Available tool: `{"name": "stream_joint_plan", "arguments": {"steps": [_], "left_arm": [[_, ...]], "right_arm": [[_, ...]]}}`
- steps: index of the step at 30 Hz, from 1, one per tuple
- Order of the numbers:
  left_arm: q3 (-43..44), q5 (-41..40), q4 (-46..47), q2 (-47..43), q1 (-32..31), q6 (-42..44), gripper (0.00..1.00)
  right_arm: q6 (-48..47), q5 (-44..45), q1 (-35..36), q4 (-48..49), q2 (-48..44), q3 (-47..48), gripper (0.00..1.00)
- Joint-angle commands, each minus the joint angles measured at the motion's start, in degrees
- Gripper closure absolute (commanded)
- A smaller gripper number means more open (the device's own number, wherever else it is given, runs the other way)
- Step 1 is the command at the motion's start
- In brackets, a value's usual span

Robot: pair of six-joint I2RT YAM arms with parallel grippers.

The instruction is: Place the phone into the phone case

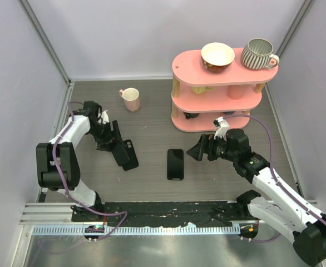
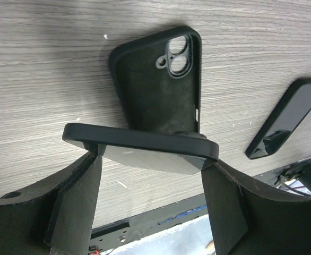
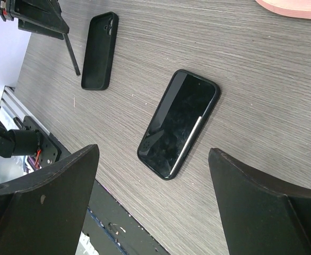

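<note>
The phone case (image 1: 131,156) lies open side up left of the table's middle, camera cutout at its far end; it also shows in the left wrist view (image 2: 158,87) and the right wrist view (image 3: 98,50). The phone (image 1: 175,164) lies flat, screen up, at the middle (image 3: 179,122), and at the right edge of the left wrist view (image 2: 288,117). My left gripper (image 1: 115,146) is shut on a second black slab with a glossy face (image 2: 139,144), held on edge over the case's near end. My right gripper (image 1: 196,151) is open and empty, just right of the phone and above it.
A pink cup (image 1: 131,99) stands at the back left. A pink three-tier shelf (image 1: 218,92) at the back right carries a bowl (image 1: 217,55) and a striped mug (image 1: 258,54). A black rail (image 1: 168,210) runs along the near edge.
</note>
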Motion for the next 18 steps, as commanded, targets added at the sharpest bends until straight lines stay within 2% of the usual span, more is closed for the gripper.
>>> {"name": "stream_joint_plan", "arguments": {"steps": [1, 12, 18], "left_arm": [[0.7, 1.7, 2.6, 0.3, -2.5, -4.3, 0.84], [4.3, -0.6, 3.0, 3.7, -5.4, -7.8, 0.84], [6.7, -0.5, -0.5, 4.0, -6.2, -7.8, 0.84]], "right_arm": [[-1.3, 1.0, 0.1, 0.0, -0.1, 2.2, 0.10], [-1.4, 1.7, 0.1, -0.2, -0.1, 2.2, 0.10], [-1.5, 2.1, 0.1, -0.2, -0.4, 2.2, 0.10]]}}
